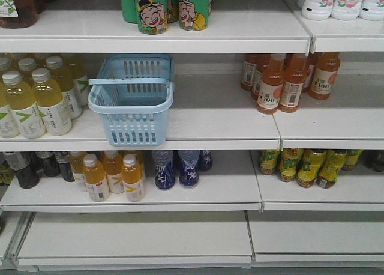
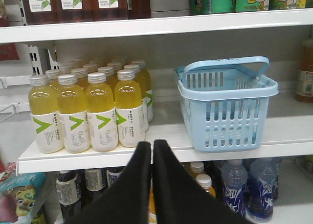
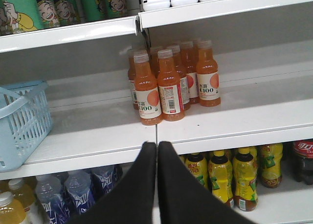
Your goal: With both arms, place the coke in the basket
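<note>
The pale blue basket (image 1: 135,128) stands on the middle shelf, empty, with its band handle laid across the top. In the left wrist view the basket (image 2: 230,121) is to the upper right of my left gripper (image 2: 151,143), which is shut with nothing in it and sits in front of the shelf edge. In the right wrist view only a corner of the basket (image 3: 22,126) shows at the far left. My right gripper (image 3: 157,144) is shut, holds nothing, and is level with the shelf edge. The coke is at the far right of the lower shelf in the right wrist view. Neither arm shows in the front view.
Yellow drinks with white labels (image 1: 36,101) stand left of the basket, and orange C100 bottles (image 3: 166,84) to its right. Green cans (image 1: 168,8) are on the shelf above. On the shelf below are blue water bottles (image 1: 177,167), yellow-green tea bottles (image 3: 230,177) and a dark red-labelled cola bottle (image 3: 303,160).
</note>
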Robot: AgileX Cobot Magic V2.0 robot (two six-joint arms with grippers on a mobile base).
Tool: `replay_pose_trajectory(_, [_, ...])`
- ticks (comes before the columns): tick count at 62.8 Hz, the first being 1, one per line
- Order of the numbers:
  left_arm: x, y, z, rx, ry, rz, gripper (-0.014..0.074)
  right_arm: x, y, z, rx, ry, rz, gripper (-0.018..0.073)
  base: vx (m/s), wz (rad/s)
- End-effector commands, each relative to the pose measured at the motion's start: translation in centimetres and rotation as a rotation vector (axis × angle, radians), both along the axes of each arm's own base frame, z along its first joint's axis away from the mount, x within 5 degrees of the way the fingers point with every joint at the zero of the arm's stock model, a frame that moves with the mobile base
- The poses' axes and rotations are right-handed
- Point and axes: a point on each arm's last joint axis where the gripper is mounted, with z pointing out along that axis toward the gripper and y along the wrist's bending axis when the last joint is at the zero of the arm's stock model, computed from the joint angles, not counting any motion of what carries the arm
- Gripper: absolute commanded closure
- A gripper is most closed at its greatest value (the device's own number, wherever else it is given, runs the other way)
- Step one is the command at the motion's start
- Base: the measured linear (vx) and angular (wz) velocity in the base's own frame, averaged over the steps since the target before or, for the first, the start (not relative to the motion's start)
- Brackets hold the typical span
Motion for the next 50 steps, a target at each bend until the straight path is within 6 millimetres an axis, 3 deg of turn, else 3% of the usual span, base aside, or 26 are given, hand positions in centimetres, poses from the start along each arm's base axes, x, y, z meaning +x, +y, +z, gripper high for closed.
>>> replay_pose_trajectory(1, [-0.29,-0.27,1.69,-0.008,-0.103,-0.031,0.0602,-0.07,0.01,0.45,-0.010,-0.074,0.001,0.0564,0.01,-0.01])
replay_pose_trajectory(50, [-0.29,-0.27,1.69,-0.008,-0.103,-0.031,0.0602,-0.07,0.01,0.45,-0.010,-0.074,0.001,0.0564,0.01,-0.01])
